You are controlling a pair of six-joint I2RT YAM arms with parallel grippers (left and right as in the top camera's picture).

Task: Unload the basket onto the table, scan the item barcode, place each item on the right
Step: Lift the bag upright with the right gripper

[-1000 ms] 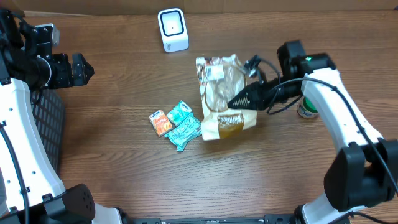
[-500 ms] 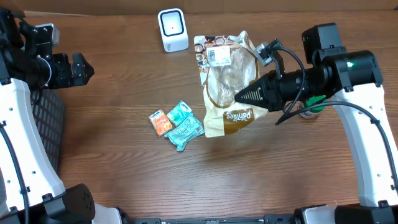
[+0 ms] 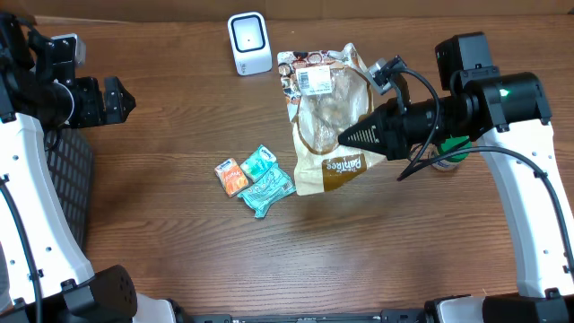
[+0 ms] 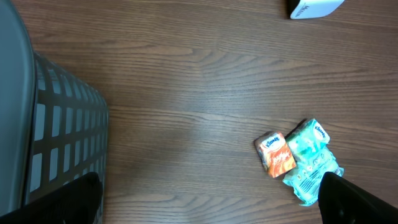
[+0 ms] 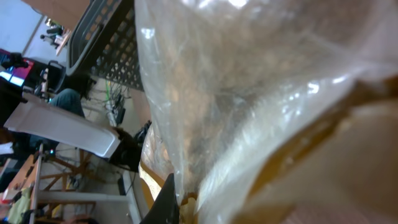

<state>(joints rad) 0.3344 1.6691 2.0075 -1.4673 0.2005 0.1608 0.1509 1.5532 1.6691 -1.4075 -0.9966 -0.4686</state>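
The item is a clear plastic bag of baked goods point(image 3: 327, 117) with a brown printed band and a white barcode label point(image 3: 314, 81) at its far end. My right gripper point(image 3: 345, 139) is shut on the bag's right side and holds it up, label end near the white scanner point(image 3: 248, 42). In the right wrist view the crinkled bag point(image 5: 249, 93) fills most of the frame, and one dark fingertip point(image 5: 168, 202) presses into it. My left gripper point(image 3: 121, 99) stays at the far left, open, with nothing between its fingers point(image 4: 84, 199).
Small tissue packets, one orange point(image 3: 232, 176) and two teal point(image 3: 266, 184), lie left of the bag. A dark mesh basket point(image 3: 67, 175) stands at the left edge. A green-and-white container point(image 3: 446, 154) sits partly hidden behind the right arm.
My right arm has lifted the bag off the table and carried it back toward the scanner. It has barely moved in the last half second. The left arm is still.
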